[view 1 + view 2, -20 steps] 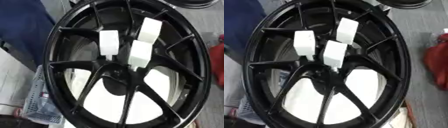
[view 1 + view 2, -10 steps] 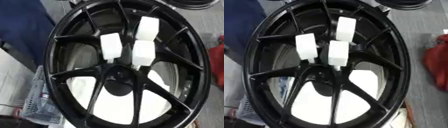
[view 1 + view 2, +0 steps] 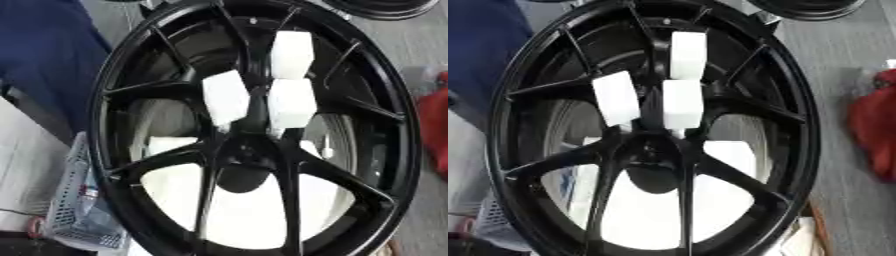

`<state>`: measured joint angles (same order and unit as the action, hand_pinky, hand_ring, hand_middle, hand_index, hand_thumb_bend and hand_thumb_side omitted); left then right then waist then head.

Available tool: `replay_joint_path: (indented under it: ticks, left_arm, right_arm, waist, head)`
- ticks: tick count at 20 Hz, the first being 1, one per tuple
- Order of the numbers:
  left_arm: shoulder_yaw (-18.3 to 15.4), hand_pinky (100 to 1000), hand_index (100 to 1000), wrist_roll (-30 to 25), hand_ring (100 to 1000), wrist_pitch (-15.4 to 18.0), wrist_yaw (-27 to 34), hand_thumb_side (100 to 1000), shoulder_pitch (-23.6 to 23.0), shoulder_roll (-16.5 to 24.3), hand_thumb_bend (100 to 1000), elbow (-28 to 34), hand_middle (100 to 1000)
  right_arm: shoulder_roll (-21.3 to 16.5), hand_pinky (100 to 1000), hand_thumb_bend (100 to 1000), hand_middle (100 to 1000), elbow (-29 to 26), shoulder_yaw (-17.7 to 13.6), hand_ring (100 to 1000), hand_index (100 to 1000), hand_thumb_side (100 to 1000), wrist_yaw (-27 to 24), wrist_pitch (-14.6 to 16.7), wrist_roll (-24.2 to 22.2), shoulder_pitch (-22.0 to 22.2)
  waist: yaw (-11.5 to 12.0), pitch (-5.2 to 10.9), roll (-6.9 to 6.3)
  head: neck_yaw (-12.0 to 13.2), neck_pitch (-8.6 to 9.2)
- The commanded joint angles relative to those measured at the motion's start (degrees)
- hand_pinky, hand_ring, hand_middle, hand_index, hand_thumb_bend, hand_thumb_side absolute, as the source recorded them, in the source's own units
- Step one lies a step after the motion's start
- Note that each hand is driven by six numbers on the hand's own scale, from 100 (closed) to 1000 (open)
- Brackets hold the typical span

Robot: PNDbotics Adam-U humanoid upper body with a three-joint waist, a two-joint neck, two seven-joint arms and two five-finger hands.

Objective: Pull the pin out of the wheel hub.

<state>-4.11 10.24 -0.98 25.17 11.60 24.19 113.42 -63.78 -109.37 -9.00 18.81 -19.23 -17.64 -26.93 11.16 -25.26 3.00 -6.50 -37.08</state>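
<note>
Black wheel hub (image 3: 254, 135) fills my view, spokes fanning out from the centre bore (image 3: 243, 177). Three white block-headed pins (image 3: 291, 102) stand out of the hub face just above that bore, close together. Neither hand shows in either eye view, so their fingers I can't tell. I judge we're at the approach, nothing grasped yet. Next I'd bring a hand in over one block, close round it, and pull straight outward.

the black wheel hub (image 3: 254, 150) is cut off at the bottom edge, and its lower rim runs out of view. the white blocks (image 3: 682, 102) hide whatever they sit on, possibly pins. a second dark rim (image 3: 385, 7) shows only as a sliver at the top.
</note>
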Motion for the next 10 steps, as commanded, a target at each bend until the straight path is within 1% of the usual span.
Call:
replay_joint_path:
  ticks: [1, 5, 10]
  left_arm:
    - [-0.2, 832, 873, -0.3, 684, 0.0, 0.2, 893, 0.4, 0.8, 238, 1.2, 742]
    - [-0.1, 832, 873, -0.4, 684, -0.1, 0.2, 892, 0.5, 1.0, 237, 1.2, 741]
    - [0.0, 830, 872, -0.6, 684, 0.0, 0.3, 891, 0.6, 1.3, 237, 1.2, 741]
  right_arm:
    - [-2.5, 836, 100, 746, -4.8, 1.7, 788, 806, 348, -3.2, 2.6, -1.7, -2.3]
    - [-2.9, 836, 100, 745, -5.2, 3.8, 789, 804, 359, -4.5, 6.4, -4.2, -5.8]
    - [-2.7, 835, 100, 744, -5.2, 5.2, 788, 802, 369, -4.6, 8.7, -6.3, -8.4]
  waist:
    - [0.1, 2.15, -0.04]
    - [0.3, 2.40, 0.04]
    - [0.4, 2.56, 0.25]
  head:
    - [-0.4, 0.34]
    - [-0.6, 0.10]
    - [-0.4, 0.00]
